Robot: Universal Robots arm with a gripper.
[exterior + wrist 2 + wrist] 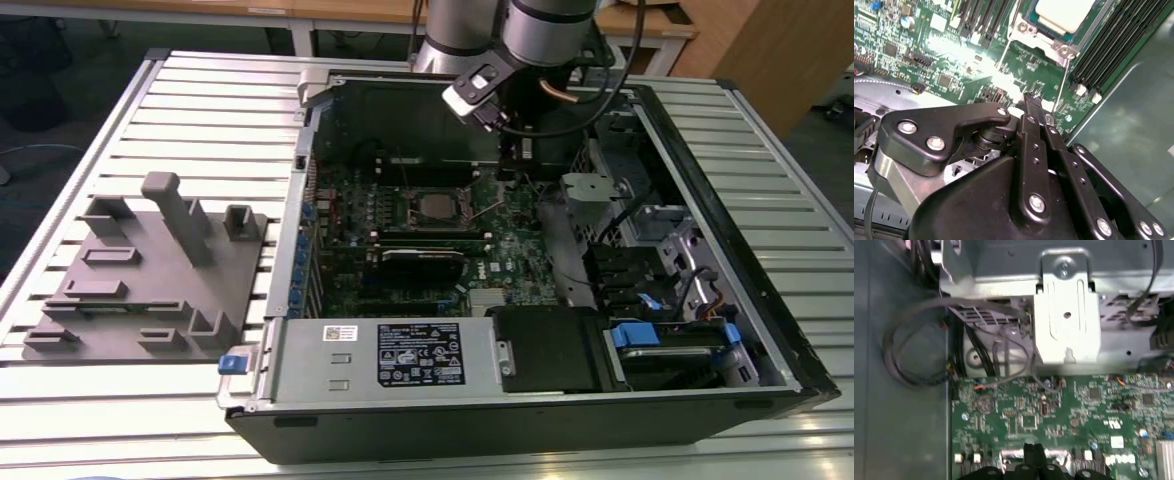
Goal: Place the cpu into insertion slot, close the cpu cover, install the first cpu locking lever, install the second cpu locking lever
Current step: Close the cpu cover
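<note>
Presently the gripper (1030, 102) hangs low over the green motherboard (1054, 410) inside the open computer case (787, 330), its fingers drawn together with nothing visible between them. In the second wrist view its tip sits just beside the free end of a thin wire locking lever (1060, 82).

The cpu (1061, 12), pale-topped, lies in the insertion slot (411, 206). The cpu cover (1026, 32) appears to be down around it as a metal frame. A second wire lever (1005, 47) runs along the opposite side of the frame. Whether either lever is hooked cannot be told.

Assessment: the step in hand looks to be a lever installation.
- Contact should fall on the lever's end, where leverage is greatest, not on its shaft.
- The press should go down and then sideways, so the wire tucks under its retaining tab.
- The wire is springy and may slip off narrow fingertips.
- Surrounding board components are close; a slip risks striking them.
</note>
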